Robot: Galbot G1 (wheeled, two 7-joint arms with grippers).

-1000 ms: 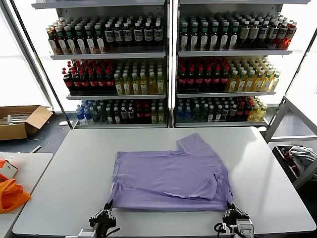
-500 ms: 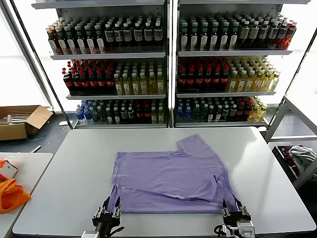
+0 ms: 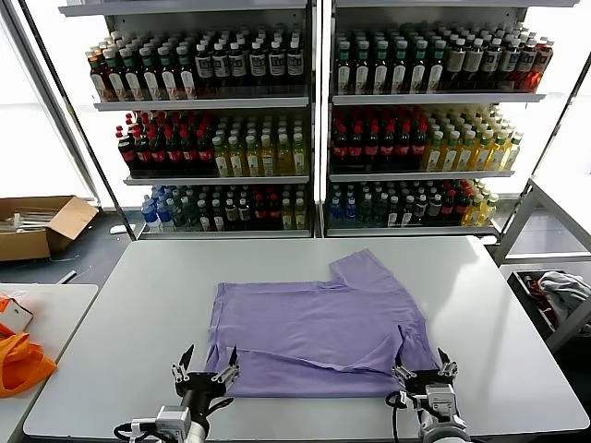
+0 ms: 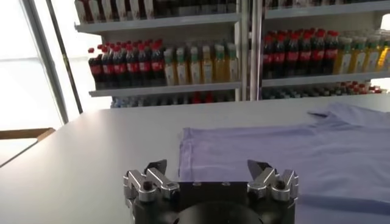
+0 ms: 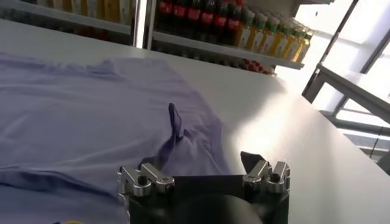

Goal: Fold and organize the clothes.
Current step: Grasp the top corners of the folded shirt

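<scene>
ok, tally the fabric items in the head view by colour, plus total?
Lavender: 1, short-sleeved cotton T-shirt spread on the white table, both claws open at its near edge
Orange: 1, fabric item on the side table at the left
Grey-white: 1, cloth bundle at the right
Total: 3

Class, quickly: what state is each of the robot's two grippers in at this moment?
Left gripper: open, holding nothing, at the near edge of the light purple cotton T-shirt.
Right gripper: open, holding nothing, at the T-shirt's near right corner.
</scene>
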